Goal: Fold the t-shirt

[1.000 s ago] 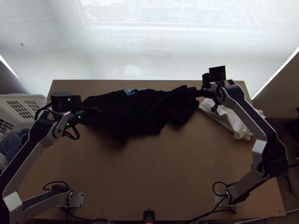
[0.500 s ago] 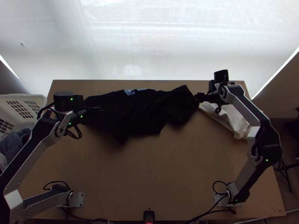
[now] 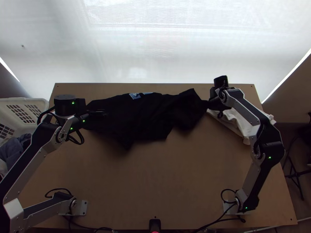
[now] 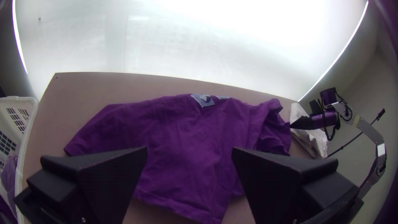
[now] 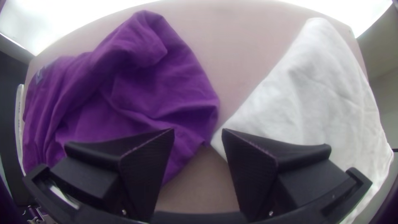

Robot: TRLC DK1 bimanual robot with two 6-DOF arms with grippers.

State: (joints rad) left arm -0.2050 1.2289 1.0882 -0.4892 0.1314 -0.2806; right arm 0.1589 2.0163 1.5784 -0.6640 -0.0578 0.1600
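1. At ten o'clock of the counter, the left claw is wide open over the t-shirt, with nothing gripped.
2. The t-shirt lies wrinkled, from ten to one o'clock.
3. At one o'clock, the right claw is partly open and empty. Closing here, it could catch also the white cloth, because their edges nearly meet.
4. Since one second ago, the right claw has come down toward the counter.

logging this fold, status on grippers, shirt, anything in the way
Dark t-shirt spread, rumpled. Left gripper open above it, right gripper open by its edge. White cloth close beside, possible snag.
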